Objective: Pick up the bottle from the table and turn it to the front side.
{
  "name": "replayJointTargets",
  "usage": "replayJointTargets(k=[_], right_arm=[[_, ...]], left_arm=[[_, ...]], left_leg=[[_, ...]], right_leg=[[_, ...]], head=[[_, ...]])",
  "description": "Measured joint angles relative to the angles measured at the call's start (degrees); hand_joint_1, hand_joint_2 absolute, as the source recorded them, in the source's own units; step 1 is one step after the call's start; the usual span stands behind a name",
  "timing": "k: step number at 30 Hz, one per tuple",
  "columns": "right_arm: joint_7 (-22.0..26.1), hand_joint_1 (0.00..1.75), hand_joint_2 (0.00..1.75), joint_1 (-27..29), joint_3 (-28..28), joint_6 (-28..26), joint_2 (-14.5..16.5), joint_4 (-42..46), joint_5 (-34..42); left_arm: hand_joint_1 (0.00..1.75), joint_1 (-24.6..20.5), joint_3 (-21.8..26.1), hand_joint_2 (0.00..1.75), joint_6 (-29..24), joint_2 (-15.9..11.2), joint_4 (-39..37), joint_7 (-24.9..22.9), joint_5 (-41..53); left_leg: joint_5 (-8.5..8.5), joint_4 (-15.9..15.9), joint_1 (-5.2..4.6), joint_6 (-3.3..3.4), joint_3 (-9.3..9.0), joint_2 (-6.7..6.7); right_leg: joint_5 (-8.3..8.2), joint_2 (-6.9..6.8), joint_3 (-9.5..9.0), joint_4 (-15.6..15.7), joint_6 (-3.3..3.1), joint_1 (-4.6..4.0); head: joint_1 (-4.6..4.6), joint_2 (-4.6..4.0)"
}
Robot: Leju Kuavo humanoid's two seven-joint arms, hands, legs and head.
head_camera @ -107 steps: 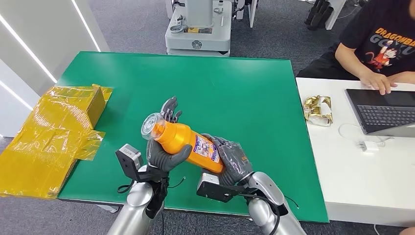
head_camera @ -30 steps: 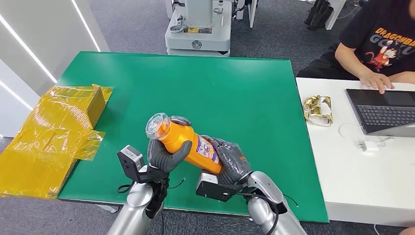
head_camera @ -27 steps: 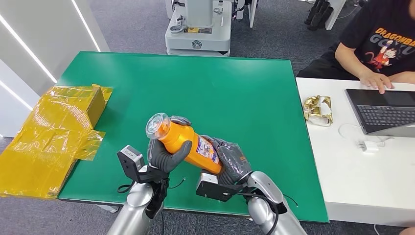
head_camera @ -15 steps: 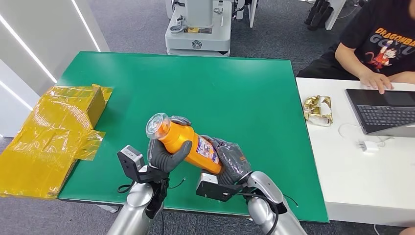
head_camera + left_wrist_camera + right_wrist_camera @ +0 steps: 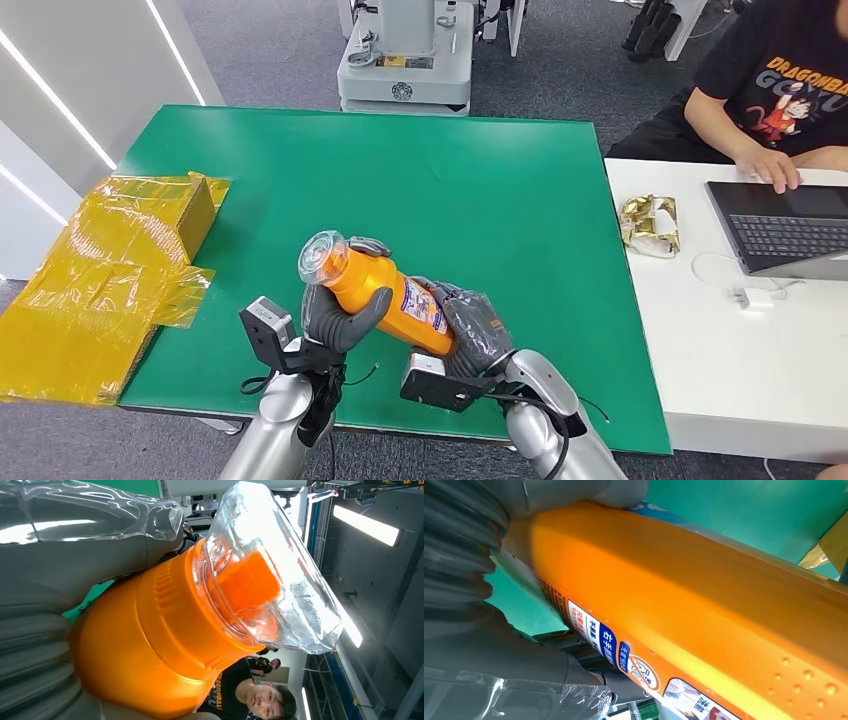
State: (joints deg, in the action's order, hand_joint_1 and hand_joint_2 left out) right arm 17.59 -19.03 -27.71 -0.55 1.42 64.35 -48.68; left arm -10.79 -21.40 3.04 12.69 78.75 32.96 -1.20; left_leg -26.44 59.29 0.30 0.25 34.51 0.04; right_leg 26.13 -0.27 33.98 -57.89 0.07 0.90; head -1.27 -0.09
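I've got the orange bottle point(image 5: 385, 290) up off the green table point(image 5: 480, 190), tilted with its clear cap point(image 5: 322, 256) pointing away from me, my left hand point(image 5: 335, 318) wrapped around the shoulder under the cap and my right hand point(image 5: 472, 330) clamped on the base end. It looks like stiff, smooth plastic with a glossy label point(image 5: 422, 306), so I judge it light but slippery, best gripped on the wide body, not the cap. Crinkled yellow film point(image 5: 95, 280) lies on the left end of the table, and a person point(image 5: 775, 95) works a laptop point(image 5: 790, 228) on the white desk point(image 5: 740, 370).
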Motion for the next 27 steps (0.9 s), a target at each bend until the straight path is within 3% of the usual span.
replayJointTargets(k=[27], right_arm=[[0.0,1.75,1.75,0.0,-0.1,0.0,0.0,0.0,0.0]], left_arm=[[1.06,0.0,0.0,1.75,0.0,0.0,0.0,0.0,0.0]], left_leg=[[0.0,0.0,0.0,0.0,0.0,0.0]], right_leg=[[0.0,0.0,0.0,0.0,0.0,0.0]], head=[[0.0,0.0]])
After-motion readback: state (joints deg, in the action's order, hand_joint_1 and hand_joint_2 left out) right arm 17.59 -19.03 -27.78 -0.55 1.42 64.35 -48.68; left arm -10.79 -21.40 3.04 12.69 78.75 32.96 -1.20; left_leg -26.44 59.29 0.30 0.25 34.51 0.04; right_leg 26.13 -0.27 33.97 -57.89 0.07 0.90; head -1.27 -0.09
